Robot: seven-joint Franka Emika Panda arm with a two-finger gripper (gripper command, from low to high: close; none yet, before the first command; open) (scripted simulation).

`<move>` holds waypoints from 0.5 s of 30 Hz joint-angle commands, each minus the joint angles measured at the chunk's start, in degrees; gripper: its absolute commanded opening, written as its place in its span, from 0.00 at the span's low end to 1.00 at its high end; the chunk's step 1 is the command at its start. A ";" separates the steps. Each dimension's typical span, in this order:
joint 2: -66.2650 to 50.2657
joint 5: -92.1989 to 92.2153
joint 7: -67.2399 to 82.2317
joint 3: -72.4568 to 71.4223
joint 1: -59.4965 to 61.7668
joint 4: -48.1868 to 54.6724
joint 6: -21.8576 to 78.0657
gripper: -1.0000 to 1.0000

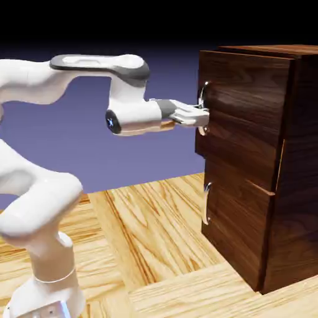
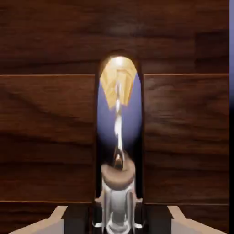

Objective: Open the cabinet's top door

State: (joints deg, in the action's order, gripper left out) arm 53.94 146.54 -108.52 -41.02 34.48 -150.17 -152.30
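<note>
exterior view: the white and grey two-finger tool (image 1: pixel 203 118) is right up at the tall dark-brown wood-grain cabinet (image 1: pixel 299 186), closed on the curved silver handle (image 1: pixel 206 93) of the top door (image 1: pixel 245 118), the bigger dark wood panel of the two. going by clock face, that door lies at about three o'clock from the wrist, and the fingers point almost straight at it. the bar's long axis runs roughly twelve to six, so the fingers come in across it, at its lower part, with a good bit of bar showing above them. the bar sits near the door's edge at the exterior view's left, and the door looks slightly open to me. the lower handle (image 1: pixel 207 203) is down at six o'clock, well apart from the fingers.

hand view: same bar, big and shiny, again running twelve to six. its low end sits between the dark finger pads (image 2: pixel 76 220), one at nine o'clock of it and one at three, so i'd call that a grip across the bar's width.

imo the coming pull has to go back toward nine o'clock in the exterior view, then curve round as the door swings. tug it dead straight and the fingers could slide off or twist on the bar.
</note>
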 commanded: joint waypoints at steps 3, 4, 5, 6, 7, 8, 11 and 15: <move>1.85 -6.88 -2.39 6.23 -4.84 -4.41 4.30 0.00; 2.56 -9.30 -3.20 8.31 -6.19 -5.77 5.77 0.00; 3.31 -11.78 -4.02 10.39 -7.41 -7.08 7.28 0.00; 4.08 -14.27 -4.82 12.45 -8.48 -8.31 8.81 0.00; 4.84 -16.76 -5.60 14.48 -9.40 -9.46 10.35 0.00; 5.58 -19.25 -6.34 16.49 -10.17 -10.53 11.92 0.00; 7.63 -26.73 -8.35 22.46 -11.71 -13.23 16.79 0.00; 9.55 -36.70 -10.38 30.48 -12.21 -15.64 23.80 0.00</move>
State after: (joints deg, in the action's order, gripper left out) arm 63.49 109.89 -118.86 -10.54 22.28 -165.81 -128.56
